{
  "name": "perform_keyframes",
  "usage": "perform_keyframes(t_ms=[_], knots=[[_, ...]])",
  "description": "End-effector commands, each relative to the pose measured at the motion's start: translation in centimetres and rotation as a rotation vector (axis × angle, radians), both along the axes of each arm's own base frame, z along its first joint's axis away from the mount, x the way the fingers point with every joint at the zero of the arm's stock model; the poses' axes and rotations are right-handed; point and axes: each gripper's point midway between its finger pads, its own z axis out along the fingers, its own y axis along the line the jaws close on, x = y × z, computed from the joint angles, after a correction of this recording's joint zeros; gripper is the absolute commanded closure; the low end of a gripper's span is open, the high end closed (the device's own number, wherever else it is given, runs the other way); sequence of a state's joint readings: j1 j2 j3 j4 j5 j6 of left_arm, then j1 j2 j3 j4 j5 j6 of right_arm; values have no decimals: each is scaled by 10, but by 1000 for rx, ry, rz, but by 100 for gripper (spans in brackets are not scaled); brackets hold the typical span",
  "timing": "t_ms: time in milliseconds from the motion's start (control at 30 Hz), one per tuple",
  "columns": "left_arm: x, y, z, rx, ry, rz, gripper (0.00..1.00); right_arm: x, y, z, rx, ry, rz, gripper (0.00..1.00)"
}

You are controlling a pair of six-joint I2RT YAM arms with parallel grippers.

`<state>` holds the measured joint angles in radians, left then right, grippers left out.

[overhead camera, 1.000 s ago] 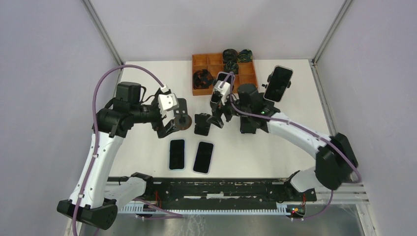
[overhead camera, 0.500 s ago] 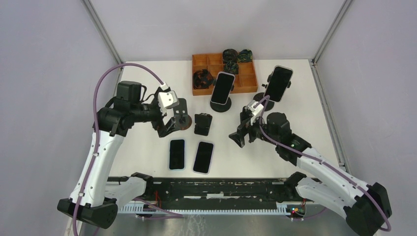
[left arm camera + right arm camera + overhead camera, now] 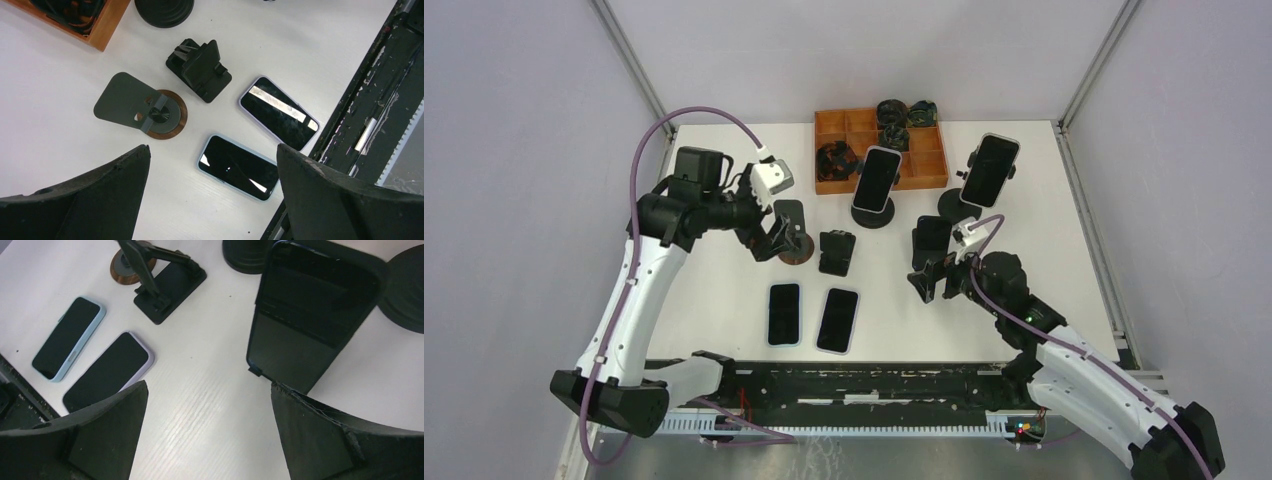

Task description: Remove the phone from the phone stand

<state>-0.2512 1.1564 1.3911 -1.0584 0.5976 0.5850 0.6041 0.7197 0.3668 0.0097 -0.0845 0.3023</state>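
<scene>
Three phones stand on stands. A pale-cased phone point(image 3: 877, 180) and a black phone point(image 3: 990, 170) sit on round black bases at the back. A dark phone point(image 3: 931, 238) leans on a low stand mid-table and fills the upper right of the right wrist view point(image 3: 310, 305). My right gripper point(image 3: 934, 282) is open and empty just in front of it, not touching point(image 3: 207, 385). My left gripper point(image 3: 772, 238) is open and empty above an empty wood-based stand point(image 3: 794, 245), which also shows in the left wrist view point(image 3: 145, 107).
Two phones lie flat near the front edge, a blue-cased one point(image 3: 784, 313) and a lilac-cased one point(image 3: 838, 320). An empty black folding stand point(image 3: 836, 252) stands between the arms. A wooden tray point(image 3: 929, 160) with dark items sits at the back.
My right arm has pulled back from the pale-cased phone at the back to the near right, ending open in front of the dark phone. My left arm shifted slightly toward the back.
</scene>
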Motion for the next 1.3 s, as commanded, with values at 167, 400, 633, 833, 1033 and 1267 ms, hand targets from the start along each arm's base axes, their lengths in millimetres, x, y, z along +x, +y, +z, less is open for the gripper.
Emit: perform_keyframes(t_ms=[167, 400, 633, 833, 1033, 1267], knots=[[-3, -2, 12, -35, -34, 22, 0, 29, -15, 11, 55, -26, -80, 2], [-14, -4, 8, -23, -11, -46, 0, 52, -44, -1, 69, -22, -179, 2], [-20, 0, 0, 5, -60, -82, 0, 58, -51, -11, 31, 1, -176, 2], [-20, 3, 5, 14, -134, -97, 0, 57, -49, -15, 42, 16, -108, 2], [-25, 7, -6, 43, -100, -103, 0, 54, -41, -27, 110, 84, -46, 2], [-37, 9, -16, 70, -73, -149, 0, 63, -35, -21, 120, 31, 12, 2]])
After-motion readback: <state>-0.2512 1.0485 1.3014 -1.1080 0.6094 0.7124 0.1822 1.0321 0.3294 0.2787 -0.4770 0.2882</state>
